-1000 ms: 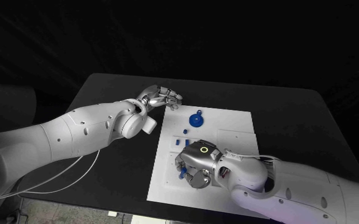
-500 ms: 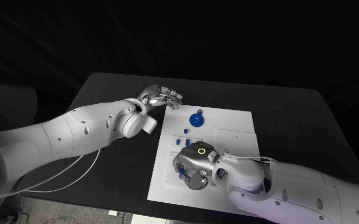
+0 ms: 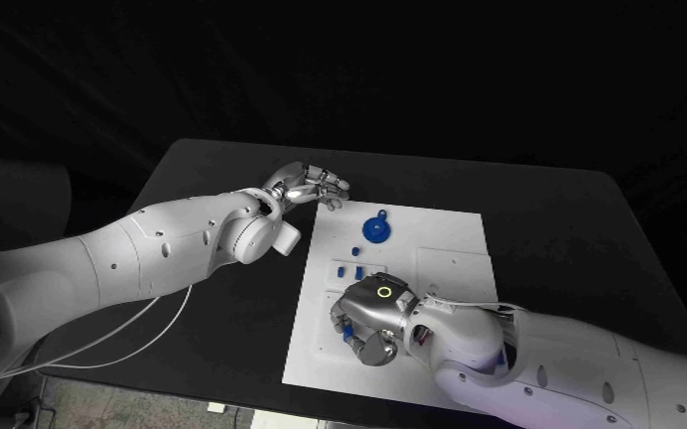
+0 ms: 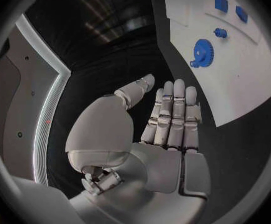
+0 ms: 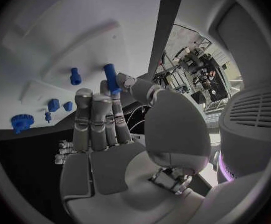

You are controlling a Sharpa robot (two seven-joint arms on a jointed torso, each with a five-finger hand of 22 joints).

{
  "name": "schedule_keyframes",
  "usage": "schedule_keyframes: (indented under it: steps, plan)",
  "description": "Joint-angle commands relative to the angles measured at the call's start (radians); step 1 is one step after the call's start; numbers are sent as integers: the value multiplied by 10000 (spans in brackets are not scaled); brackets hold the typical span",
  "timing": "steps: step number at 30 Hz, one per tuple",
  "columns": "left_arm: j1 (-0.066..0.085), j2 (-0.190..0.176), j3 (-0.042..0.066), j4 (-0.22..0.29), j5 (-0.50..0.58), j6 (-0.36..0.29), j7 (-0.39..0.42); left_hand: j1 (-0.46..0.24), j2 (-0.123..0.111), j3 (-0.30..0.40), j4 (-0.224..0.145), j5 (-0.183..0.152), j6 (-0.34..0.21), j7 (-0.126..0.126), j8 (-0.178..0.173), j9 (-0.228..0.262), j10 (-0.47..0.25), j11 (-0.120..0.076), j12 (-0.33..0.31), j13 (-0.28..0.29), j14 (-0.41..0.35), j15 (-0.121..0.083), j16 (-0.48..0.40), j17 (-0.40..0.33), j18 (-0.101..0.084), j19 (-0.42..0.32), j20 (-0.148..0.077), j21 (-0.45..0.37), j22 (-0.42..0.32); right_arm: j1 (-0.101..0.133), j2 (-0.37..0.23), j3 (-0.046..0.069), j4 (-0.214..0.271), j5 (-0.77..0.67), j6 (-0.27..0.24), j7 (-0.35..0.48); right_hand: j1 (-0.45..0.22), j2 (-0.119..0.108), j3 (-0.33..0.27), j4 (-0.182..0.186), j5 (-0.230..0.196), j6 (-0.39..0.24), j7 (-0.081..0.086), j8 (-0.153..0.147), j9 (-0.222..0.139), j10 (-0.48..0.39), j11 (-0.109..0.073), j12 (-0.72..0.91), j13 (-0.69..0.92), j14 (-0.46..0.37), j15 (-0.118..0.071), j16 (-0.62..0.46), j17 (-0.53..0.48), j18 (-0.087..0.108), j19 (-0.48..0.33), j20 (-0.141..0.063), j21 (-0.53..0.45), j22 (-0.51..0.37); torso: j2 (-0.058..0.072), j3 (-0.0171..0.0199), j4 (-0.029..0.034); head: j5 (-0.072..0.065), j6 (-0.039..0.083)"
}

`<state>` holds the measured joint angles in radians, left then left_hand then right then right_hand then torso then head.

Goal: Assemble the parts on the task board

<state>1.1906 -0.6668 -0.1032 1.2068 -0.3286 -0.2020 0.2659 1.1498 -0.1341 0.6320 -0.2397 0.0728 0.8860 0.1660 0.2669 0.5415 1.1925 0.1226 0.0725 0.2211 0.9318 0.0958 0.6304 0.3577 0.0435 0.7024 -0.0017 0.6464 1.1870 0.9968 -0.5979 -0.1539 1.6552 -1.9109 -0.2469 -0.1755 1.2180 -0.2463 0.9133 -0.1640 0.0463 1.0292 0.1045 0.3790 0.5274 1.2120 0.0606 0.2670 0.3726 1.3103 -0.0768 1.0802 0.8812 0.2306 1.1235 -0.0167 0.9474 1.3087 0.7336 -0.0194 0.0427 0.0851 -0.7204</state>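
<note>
While the right hand [image 5: 110,134] pinched a blue peg [image 5: 111,78] between thumb and fingertips, the peg's long axis ran on past them, out over the task board [image 3: 444,250]. Beyond the board's far-left corner, the left hand [image 3: 308,187] held nothing, fingers straight and loosely together.

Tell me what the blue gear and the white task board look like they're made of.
Blue gear: probably moulded or printed plastic, judging by its uniform saturated blue and matte, glare-free surface. Task board: a flat white plate with a matte finish and shallow raised outlines, likely plastic or painted sheet; the look leaves that open.
</note>
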Motion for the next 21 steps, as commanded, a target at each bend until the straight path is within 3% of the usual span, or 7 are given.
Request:
schedule_keyframes:
  steps: [1,7,9,13,15,21]
  plan:
    - [4,8,7,26,53,134,65,-48,17,-44,9,-66,-70,-33,53,-14,-80,2,-21,-14,-40,37,-67,16,181,-68,10,-41,16,-43,50,-45,-32,-29,391,83,34,-18,43,-6,26,26,4,20,9,504,-331,25,38,4,-73,39,-13,312,-36,-66,61,192,3,1,1,-1,12]
    - [4,4,7,25,53,144,59,-47,18,-45,9,-66,-71,-33,54,-16,-81,2,-21,-15,-40,37,-70,21,181,-68,10,-42,19,-50,46,-107,-119,247,447,191,-124,-131,-20,-65,70,-93,63,-91,-12,327,-259,-88,38,-7,-2,-10,-53,312,-106,-23,44,193,2,3,-4,-14,19]
    - [5,-3,7,19,53,137,57,-46,17,-45,8,-66,-71,-33,54,-16,-81,2,-21,-15,-40,37,-72,23,181,-69,10,-43,20,-50,17,-117,-141,523,275,288,-573,-379,-433,-64,414,-389,195,-296,-88,-25,-134,-318,-36,-19,127,-41,-84,312,-139,29,56,199,1,3,-10,-4,12]
    - [5,0,7,18,53,150,52,-45,17,-46,7,-66,-72,-33,55,-17,-81,2,-21,-16,-40,37,-74,27,181,-69,10,-44,22,-50,-19,-117,-148,641,-15,353,-977,-468,-1184,-271,491,-846,409,-589,-222,-618,100,-734,-249,-10,356,-28,-99,312,-176,34,72,199,-1,4,-8,-8,16]
    - [5,-3,7,17,53,155,48,-46,17,-46,7,-66,-72,-32,55,-17,-81,2,-21,-16,-40,37,-75,28,181,-70,10,-45,23,-50,-34,-117,-141,652,-146,363,-1100,-478,-1564,-417,607,-979,474,-673,-266,-872,223,-933,-386,-23,462,-13,-102,312,-202,32,63,190,-3,5,-4,-9,16]
    - [5,-14,6,15,53,172,36,-46,15,-48,6,-67,-73,-32,56,-18,-83,3,-21,-17,-40,38,-80,34,181,-70,10,-47,25,-49,-108,-117,-111,675,-414,362,-1103,-492,-1875,-547,577,-1168,524,-791,-344,-1116,334,-1147,-577,-48,566,6,-115,312,-220,32,24,167,2,7,-5,-26,25]
